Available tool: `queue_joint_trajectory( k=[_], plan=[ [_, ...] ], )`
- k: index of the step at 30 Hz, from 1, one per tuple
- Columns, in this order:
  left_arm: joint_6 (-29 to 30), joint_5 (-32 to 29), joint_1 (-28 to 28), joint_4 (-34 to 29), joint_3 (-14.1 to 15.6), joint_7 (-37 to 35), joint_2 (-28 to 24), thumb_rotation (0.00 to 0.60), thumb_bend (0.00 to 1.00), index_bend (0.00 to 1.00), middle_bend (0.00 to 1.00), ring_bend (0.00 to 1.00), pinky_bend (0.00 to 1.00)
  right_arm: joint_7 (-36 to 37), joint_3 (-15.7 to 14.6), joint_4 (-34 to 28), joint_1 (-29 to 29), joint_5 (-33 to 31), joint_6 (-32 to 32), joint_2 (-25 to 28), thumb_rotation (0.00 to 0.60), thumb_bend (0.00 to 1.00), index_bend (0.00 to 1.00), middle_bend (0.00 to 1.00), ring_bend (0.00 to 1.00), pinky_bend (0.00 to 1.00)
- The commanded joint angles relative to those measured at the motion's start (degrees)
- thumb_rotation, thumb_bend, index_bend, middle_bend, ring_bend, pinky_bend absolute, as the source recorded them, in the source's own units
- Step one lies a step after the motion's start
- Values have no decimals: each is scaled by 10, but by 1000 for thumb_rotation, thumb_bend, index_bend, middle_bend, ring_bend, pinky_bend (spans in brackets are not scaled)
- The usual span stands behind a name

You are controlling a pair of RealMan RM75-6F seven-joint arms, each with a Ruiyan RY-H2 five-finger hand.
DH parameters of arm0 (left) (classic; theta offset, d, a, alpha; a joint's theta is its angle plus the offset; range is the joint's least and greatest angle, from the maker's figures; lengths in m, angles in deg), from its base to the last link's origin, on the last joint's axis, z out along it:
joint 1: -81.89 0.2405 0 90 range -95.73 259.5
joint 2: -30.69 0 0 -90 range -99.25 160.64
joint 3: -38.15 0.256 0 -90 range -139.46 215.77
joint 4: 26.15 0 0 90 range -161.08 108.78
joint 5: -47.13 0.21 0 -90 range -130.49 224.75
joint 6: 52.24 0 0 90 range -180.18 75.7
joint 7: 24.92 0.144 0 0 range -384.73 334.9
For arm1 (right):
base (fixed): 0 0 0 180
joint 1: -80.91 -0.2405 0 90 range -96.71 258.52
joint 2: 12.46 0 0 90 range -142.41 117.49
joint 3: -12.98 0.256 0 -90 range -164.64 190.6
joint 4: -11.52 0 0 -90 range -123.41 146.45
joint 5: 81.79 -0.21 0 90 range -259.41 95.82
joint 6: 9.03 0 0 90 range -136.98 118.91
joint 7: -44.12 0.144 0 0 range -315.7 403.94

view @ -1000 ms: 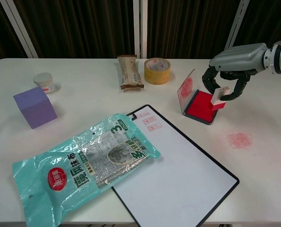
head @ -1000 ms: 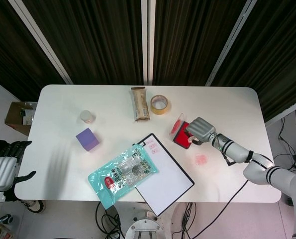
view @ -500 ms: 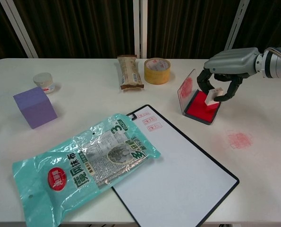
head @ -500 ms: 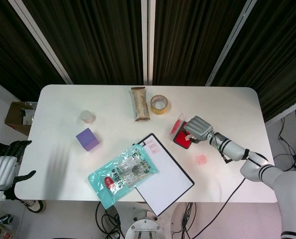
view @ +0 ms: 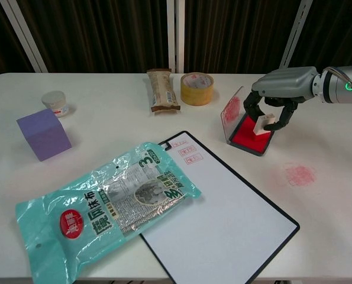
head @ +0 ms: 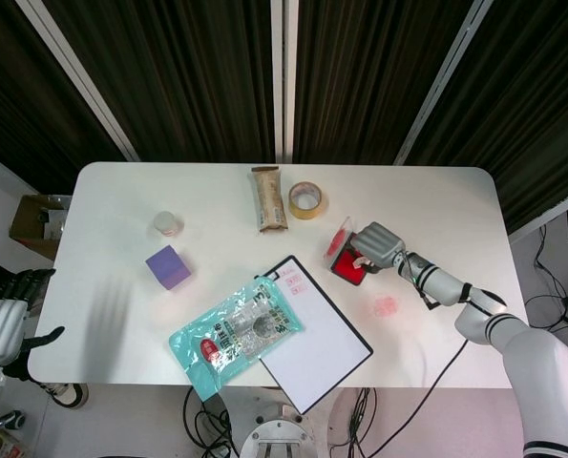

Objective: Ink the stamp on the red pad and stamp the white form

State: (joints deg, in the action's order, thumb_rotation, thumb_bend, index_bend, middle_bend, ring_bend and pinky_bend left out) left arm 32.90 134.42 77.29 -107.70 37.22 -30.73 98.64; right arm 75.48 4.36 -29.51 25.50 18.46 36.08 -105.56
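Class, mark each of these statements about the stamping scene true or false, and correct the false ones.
1. The right hand holds the stamp on the red pad. True.
2. The pad's lid is closed. False: it stands open beside the pad.
3. The form already carries red stamp marks near its top corner. True.
4. The teal packet lies clear of the form. False: it overlaps the form's left edge.
5. The purple block sits beside the tape roll. False: it is far to the left, near a small jar.
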Motion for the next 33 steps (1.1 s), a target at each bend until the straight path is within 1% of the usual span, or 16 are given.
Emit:
queue_joint_trajectory(
  k=[1,12,18,26,33],
  plan=[
    [-1,0,0,0,0,0,0,600,0,162,163,133,243,5,-1,2,-2,-1,0,-1,600,472,1000,862,869,1000],
    [-6,-3,-2,3,-1,-2,1,600,0,162,163,133,243,13,1,-1,-9,-11,1,4,600,472,1000,862,869,1000],
    [-8,-4,-4,4,-2,-2,1,600,0,162,163,133,243,11,-1,20,-11,-12,-3,-14,600,471,1000,862,869,1000],
    [-11,-6,-5,3,-2,-2,-2,600,0,162,163,133,243,19,-10,40,-14,-6,-5,-31,600,470,1000,863,869,1000],
    [-14,-7,-7,5,-2,-5,1,600,0,162,164,133,243,7,-14,60,-5,-8,0,-45,600,462,1000,865,869,1000]
  ],
)
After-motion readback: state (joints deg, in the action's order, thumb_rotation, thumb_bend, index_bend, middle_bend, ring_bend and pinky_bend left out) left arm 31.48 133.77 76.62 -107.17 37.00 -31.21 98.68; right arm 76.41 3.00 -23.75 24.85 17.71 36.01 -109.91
